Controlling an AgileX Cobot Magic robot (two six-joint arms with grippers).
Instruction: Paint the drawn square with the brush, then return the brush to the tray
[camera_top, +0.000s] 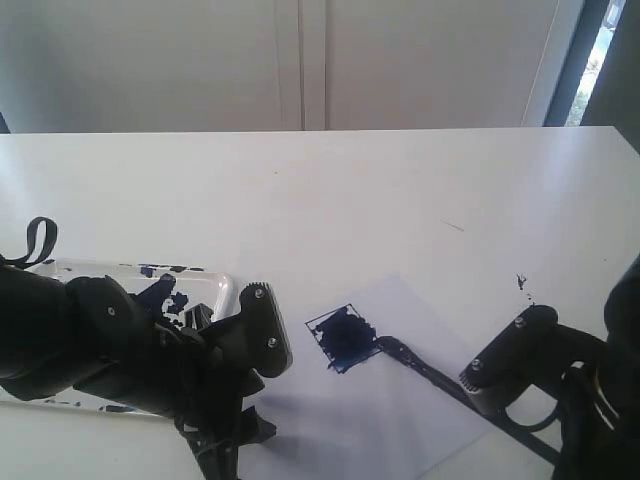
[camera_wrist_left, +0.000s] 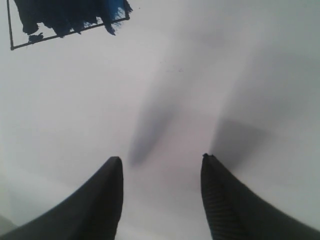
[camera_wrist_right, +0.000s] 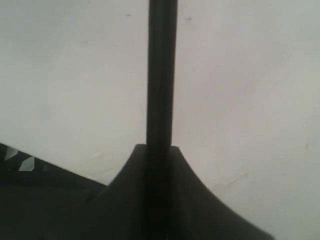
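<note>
Clamping the brush (camera_top: 422, 366) in the right gripper (camera_wrist_right: 160, 150) at lower right, tip at the right edge of the blue-smeared drawn square (camera_top: 342, 340), lower centre, with the left gripper (camera_wrist_left: 161, 162) spread wide, empty, tray (camera_top: 215, 290) at lower left.

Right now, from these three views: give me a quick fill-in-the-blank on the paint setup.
1. The brush is clamped in the gripper on the robot's ____ side.
2. The square is smeared with dark ____ paint.
3. The left gripper has its jaws ____, with nothing between them.
4. In the exterior view, the tray lies on the ____ side.

Missing words: right; blue; open; left.
</note>
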